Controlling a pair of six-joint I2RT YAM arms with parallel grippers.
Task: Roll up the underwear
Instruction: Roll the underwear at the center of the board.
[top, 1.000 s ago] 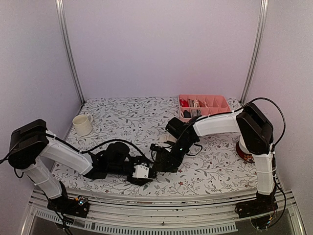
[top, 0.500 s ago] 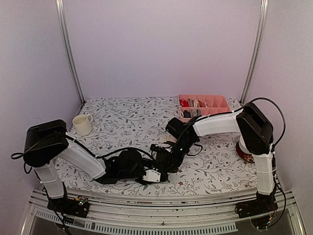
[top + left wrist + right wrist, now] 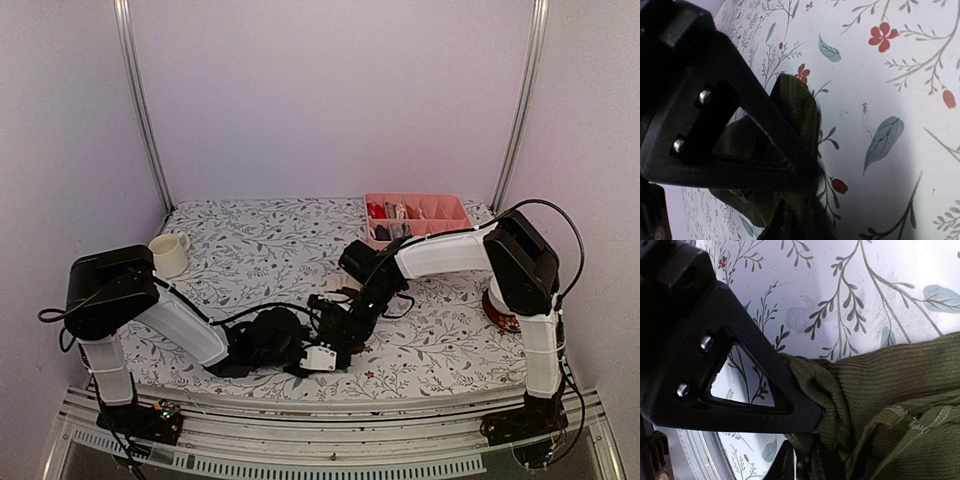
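The left arm [image 3: 185,325] lies low over the table. Its white forearm runs from a raised elbher at the left edge down and to the right, and the left gripper [image 3: 322,356] sits near the front edge at the middle. The right arm [image 3: 440,252] rises from its base on the right, bends at a high shoulder and reaches its white forearm leftward and down. That brings the right gripper [image 3: 338,332] just beside the left one, so the two wrists meet nose to nose.

Between them lies the olive underwear [image 3: 890,390], a dark olive-green knit with fine ribbing and a stitched hem. It is bunched into soft folds on the tablecloth [image 3: 250,240].

In the left wrist view the black, triangular, cut-out finger [image 3: 740,125] presses on a gathered hump of the cloth, and the jaws stand narrow with fabric pinched between them. In the right wrist view a matching finger [image 3: 740,340] bites a puckered corner of the same garment, its jaws also nearly together on the cloth.

The tablecloth is smooth and white, printed with grey sprigs, teal leaves and small red flowers. A cream mug [image 3: 168,255] stands at the left, and a pink divided tray [image 3: 450,212] sits at the back, right of centre.
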